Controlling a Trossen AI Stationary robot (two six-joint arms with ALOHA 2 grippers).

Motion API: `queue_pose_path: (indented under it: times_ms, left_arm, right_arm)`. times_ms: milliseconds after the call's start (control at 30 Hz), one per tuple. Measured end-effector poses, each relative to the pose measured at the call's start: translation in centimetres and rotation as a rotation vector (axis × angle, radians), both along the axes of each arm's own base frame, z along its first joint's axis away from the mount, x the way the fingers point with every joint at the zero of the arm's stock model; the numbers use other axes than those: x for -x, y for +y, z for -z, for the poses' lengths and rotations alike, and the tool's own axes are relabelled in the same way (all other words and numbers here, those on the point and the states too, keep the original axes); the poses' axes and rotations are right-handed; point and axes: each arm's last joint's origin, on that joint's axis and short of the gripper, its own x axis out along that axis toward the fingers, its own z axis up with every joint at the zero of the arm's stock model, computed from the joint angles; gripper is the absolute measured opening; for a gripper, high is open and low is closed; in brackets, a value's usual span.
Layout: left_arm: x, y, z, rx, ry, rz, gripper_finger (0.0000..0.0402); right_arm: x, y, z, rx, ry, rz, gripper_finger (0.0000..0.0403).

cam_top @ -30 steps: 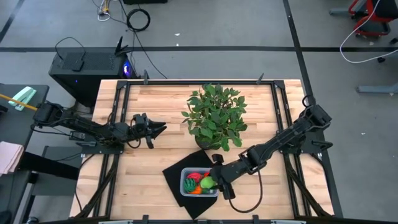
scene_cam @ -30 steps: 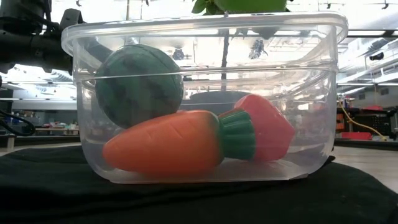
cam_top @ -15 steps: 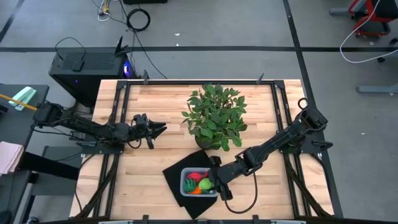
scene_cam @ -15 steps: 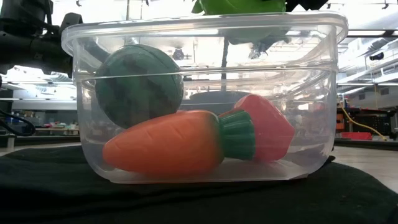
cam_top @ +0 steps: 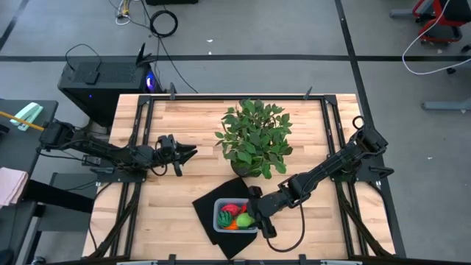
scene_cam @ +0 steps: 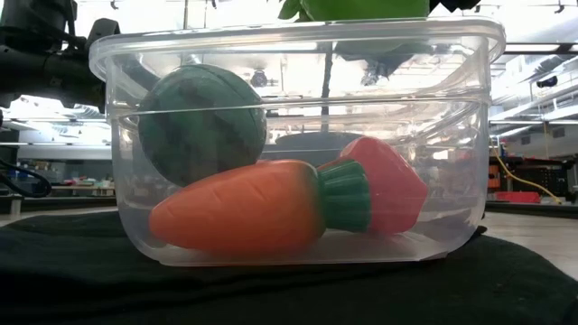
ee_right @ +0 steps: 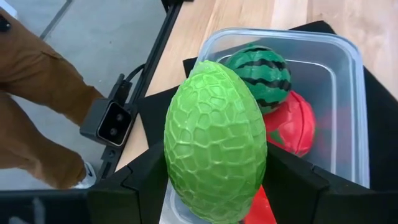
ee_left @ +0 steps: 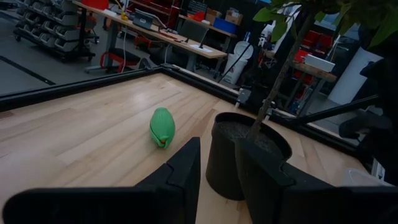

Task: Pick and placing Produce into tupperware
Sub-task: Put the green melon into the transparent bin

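The clear tupperware tub point(cam_top: 229, 224) point(scene_cam: 298, 54) stands on a black mat point(cam_top: 208, 207). In it lie a striped dark green ball point(scene_cam: 203, 122) point(ee_right: 260, 67), an orange carrot point(scene_cam: 239, 212) and a red piece point(scene_cam: 386, 185) point(ee_right: 291, 123). My right gripper point(cam_top: 249, 217) point(ee_right: 217, 180) hovers over the tub's right half, shut on a light green netted piece point(ee_right: 216, 146), whose underside shows above the rim point(scene_cam: 361, 7). My left gripper point(cam_top: 185, 153) point(ee_left: 217, 149) waits open over the table's left part, left of the plant. My right gripper pinches the light green piece between its two fingers point(ee_right: 146, 177), one on each flank at its middle point(ee_right: 180, 168). The fingers come slanting down from the table's right. The piece is lifted clear above the tub's rim, its long axis along the fingers.
A leafy potted plant point(cam_top: 254, 136) point(ee_left: 249, 155) stands just behind the mat. A small green toy point(ee_left: 161, 126) lies on the wood beyond the plant pot. A person's brown trouser legs point(ee_right: 37, 93) stand by the near edge, beside the low camera point(ee_right: 113, 122).
My right gripper has barely moved over the tub, still holding the light green piece above the rim. The things in the tub have stayed put.
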Motion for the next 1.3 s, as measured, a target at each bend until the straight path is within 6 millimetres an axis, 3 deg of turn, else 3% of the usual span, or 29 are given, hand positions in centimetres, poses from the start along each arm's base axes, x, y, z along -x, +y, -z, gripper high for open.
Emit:
queue_pose_path:
  times_ms: [600,967,1300]
  left_arm:
    - [0.0,0.0,0.0,0.000,-0.001,0.000,0.0107]
    - [0.0,0.0,0.0,0.000,-0.001,0.000,0.0107]
    - [0.0,0.0,0.0,0.000,0.004,0.000,0.0107]
  right_arm:
    - [-0.6,-1.1,0.0,-0.064,0.035,0.004,0.0229]
    - [-0.8,-1.4,1.8,-0.032,0.114,-0.034,0.0229]
    - [-1.0,-1.7,1.8,-0.029,0.104,-0.038,0.0247]
